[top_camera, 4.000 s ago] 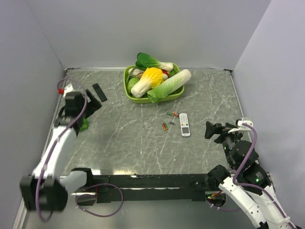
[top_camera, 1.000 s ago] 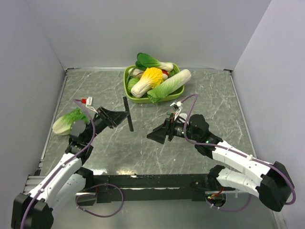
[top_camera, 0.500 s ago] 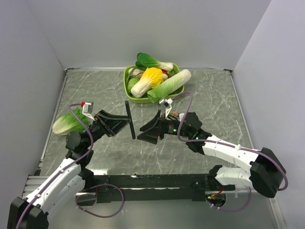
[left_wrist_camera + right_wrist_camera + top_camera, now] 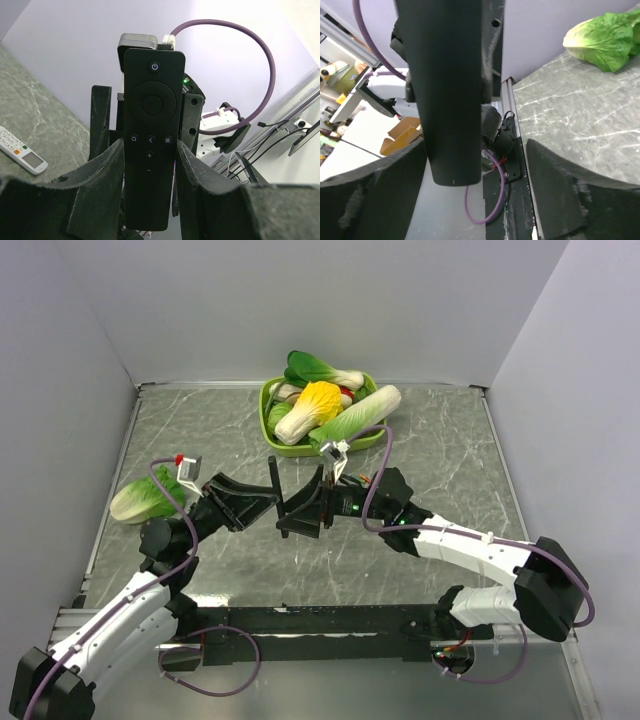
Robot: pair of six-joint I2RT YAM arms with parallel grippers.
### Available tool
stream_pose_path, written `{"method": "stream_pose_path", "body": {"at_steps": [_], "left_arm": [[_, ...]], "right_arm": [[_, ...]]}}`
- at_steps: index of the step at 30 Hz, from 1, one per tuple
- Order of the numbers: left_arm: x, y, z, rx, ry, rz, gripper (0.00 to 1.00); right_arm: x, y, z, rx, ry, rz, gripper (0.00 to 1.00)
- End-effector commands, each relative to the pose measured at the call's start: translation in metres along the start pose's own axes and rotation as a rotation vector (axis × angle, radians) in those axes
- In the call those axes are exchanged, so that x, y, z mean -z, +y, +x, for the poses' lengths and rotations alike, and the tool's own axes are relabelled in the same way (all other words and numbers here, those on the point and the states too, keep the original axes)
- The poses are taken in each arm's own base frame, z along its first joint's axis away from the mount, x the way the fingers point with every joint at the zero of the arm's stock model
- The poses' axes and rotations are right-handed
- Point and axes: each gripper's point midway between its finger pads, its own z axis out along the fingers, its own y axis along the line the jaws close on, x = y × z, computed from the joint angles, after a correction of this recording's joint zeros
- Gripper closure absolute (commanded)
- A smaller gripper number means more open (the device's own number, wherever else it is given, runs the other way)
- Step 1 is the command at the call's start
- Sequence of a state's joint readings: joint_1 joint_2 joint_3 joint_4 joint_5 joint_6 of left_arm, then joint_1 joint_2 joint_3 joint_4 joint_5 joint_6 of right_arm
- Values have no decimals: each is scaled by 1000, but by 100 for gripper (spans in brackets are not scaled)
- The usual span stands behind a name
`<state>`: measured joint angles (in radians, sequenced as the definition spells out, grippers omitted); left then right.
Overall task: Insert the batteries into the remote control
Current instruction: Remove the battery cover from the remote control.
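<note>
The remote control [image 4: 273, 483] is a slim black bar held upright above the table. My left gripper [image 4: 267, 502] is shut on its lower half; in the left wrist view its button face [image 4: 151, 125] sits clamped between my two fingers [image 4: 107, 167]. My right gripper [image 4: 288, 518] has come in from the right and straddles the bar. In the right wrist view the remote's plain back [image 4: 447, 90] stands between the open jaws of my right gripper [image 4: 475, 150], close to the left one, with a gap to the right one. A few batteries show just behind my right gripper in the top view.
A green basket [image 4: 266, 400] piled with toy vegetables stands at the back centre. A loose lettuce head [image 4: 140, 498] lies at the left, also seen as a green lettuce [image 4: 605, 37]. A white remote [image 4: 22, 152] lies on the marble table [image 4: 450, 450].
My right gripper has travelled left until its jaws enclose the held remote, and the jaws have narrowed somewhat. My left gripper has kept its grip, shifting the remote slightly.
</note>
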<state>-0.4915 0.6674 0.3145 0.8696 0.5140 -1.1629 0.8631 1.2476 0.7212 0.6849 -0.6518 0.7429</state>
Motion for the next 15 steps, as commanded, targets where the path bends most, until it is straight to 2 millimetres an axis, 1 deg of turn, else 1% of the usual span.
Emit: {"method": "stream_pose_path", "body": {"at_steps": [1,5,6,8,9,10,11,12,13,14,15], "left_arm": [[-4,-11,-9,-47,-38,38,82],[-5,-9,-10,-43,-40,24,83],[-4,-8,-9,-43,-41,21,82],[-4,-2,-8,-42,-38,-8,80],[-5,-3,-10,-46,-41,-17,65],[-5,1,-11,-64,-39,-41,53],[-3,16,-4,-45,-5,-118,42],[-5,12,-13,-89,-22,-135,23],[-3,18,-13,-95,-15,-182,15],[3,33,-7,-77,16,-269,8],[4,27,-18,-120,-11,-294,1]], "right_arm": [[-8,27,-16,80,-19,-88,24],[-7,28,-12,97,-6,-92,42],[-7,26,-8,92,5,-82,52],[-4,26,-6,114,8,-72,65],[-3,25,-6,122,9,-64,76],[-1,22,-4,119,16,-40,81],[1,20,-5,147,15,-24,86],[4,22,-7,168,11,-15,92],[7,11,-2,157,35,45,94],[9,8,-3,204,40,68,96],[12,3,-1,219,48,103,99]]}}
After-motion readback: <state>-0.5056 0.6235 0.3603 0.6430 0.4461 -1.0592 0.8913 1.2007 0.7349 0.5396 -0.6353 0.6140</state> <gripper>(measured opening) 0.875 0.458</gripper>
